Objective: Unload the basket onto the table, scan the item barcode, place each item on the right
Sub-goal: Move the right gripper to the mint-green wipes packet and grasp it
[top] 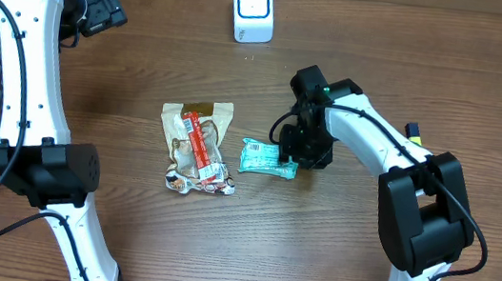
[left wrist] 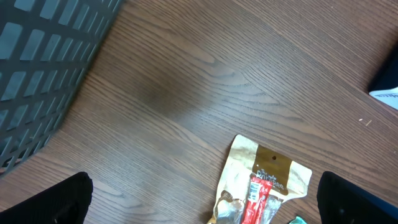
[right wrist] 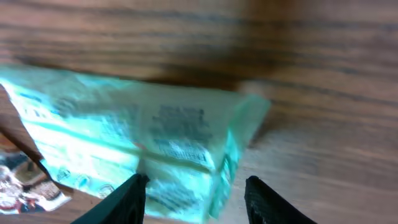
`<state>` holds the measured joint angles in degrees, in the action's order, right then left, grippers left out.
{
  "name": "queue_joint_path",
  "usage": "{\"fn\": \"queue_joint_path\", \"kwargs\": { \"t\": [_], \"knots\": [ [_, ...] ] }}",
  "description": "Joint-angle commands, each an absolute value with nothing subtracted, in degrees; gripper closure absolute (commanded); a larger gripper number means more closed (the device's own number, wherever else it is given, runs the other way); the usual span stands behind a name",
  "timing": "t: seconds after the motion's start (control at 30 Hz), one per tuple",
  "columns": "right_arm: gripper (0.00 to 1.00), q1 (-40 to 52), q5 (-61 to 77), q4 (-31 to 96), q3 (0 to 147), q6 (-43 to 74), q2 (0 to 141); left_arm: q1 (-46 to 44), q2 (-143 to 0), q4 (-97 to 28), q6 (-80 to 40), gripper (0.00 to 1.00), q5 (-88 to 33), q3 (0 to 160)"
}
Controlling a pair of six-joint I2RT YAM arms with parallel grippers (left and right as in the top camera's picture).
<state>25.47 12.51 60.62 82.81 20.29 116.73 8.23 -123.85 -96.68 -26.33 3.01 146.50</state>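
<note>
Overhead: green packet (top: 268, 158) lies beside snack bag (top: 198, 144). Right gripper (top: 302, 156) straddles packet end, fingers (right wrist: 134, 193) half apart; cannot tell if gripping. Left gripper (left wrist: 208, 202) wide open. Step: pickup. Next: clamp, lift, present barcode to scanner (top: 253, 9).

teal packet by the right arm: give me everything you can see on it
The teal packet is a small flat pouch of glossy crinkled film with white patches and fine print too blurred to read; no barcode is discernible. It lies on the wooden table, close beside the tan snack bag, contact unclear. The right gripper straddles its right end, fingers apart; whether they pinch it is unclear.
</note>
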Motion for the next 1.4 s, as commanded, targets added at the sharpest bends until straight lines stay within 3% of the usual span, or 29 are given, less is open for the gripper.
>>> {"fn": "queue_joint_path", "kwargs": {
  "t": [0.0,0.3,0.57,0.63,0.67,0.8,0.93,1.03,1.37],
  "knots": [
    [0.49,25.2,13.2,58.2,80.1,21.5,116.0,7.8,-123.7,-96.8,-25.3,0.00,3.0,146.3],
    [0.64,25.2,13.5,54.0,76.1,21.5,116.0,7.8,-123.7,-96.8,-25.3,0.00,3.0,146.3],
    [0.62,24.6,18.5,53.1,77.4,20.8,116.0,7.8,-123.7,-96.8,-25.3,0.00,3.0,146.3],
    [0.55,23.9,20.1,53.7,79.0,20.8,115.7,7.8,-123.7,-96.8,-25.3,0.00,3.0,146.3],
    [0.46,23.5,20.7,53.9,79.7,20.8,115.3,7.8,-123.7,-96.8,-25.3,0.00,3.0,146.3],
    [0.42,21.6,20.9,56.0,82.7,20.8,113.6,7.8,-123.7,-96.8,-25.3,0.00,3.0,146.3],
    [0.42,20.5,20.9,58.4,82.9,20.8,113.0,7.8,-123.7,-96.8,-25.3,0.00,3.0,146.3],
    [0.48,20.5,20.9,59.1,81.2,20.8,113.1,7.8,-123.7,-96.8,-25.3,0.00,3.0,146.3],
    [0.53,21.0,20.9,53.6,75.5,21.5,113.3,7.8,-123.7,-96.8,-25.3,0.00,3.0,146.3]
  ]
}}
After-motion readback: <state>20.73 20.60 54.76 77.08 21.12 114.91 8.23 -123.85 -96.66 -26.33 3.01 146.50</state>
